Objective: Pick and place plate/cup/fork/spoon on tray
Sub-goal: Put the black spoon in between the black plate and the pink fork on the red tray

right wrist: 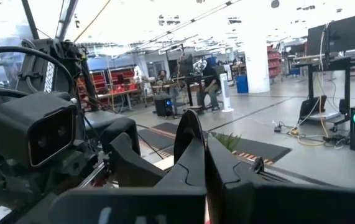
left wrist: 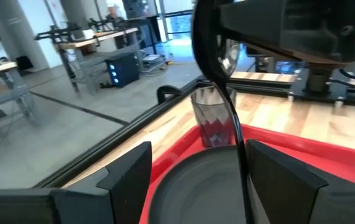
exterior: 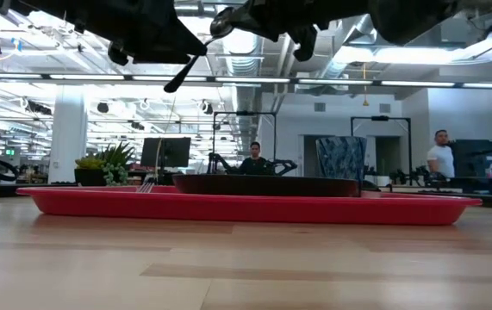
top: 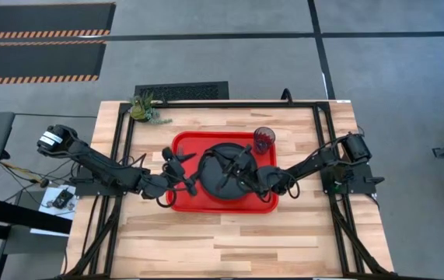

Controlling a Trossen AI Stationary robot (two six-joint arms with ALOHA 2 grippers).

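The black plate [top: 218,191] lies on the red tray [top: 206,207]. The dark-tinted cup [top: 264,138] stands at the tray's far right corner. The fork's pale tines [exterior: 146,184] rest on the tray's left part. My right gripper [top: 239,166] is shut on the dark spoon [left wrist: 234,124] above the plate. My left gripper [top: 187,168] is open over the tray's left part. Its two fingers [left wrist: 127,177] stand on either side of the spoon's handle; I cannot tell whether they touch it. My right gripper pinches the spoon between its two shut fingers [right wrist: 224,171], by the oval bowl [right wrist: 187,134] itself, which sticks out past the fingertips. The handle [exterior: 185,74] slants down toward my left gripper. The spoon is lifted clear of the plate.
A small potted plant [top: 145,109] stands at the table's far left corner. The table's black frame rails [top: 125,148] run along its left and right sides. Bare wood [top: 229,241] lies on the near side of the tray. People show in the room behind.
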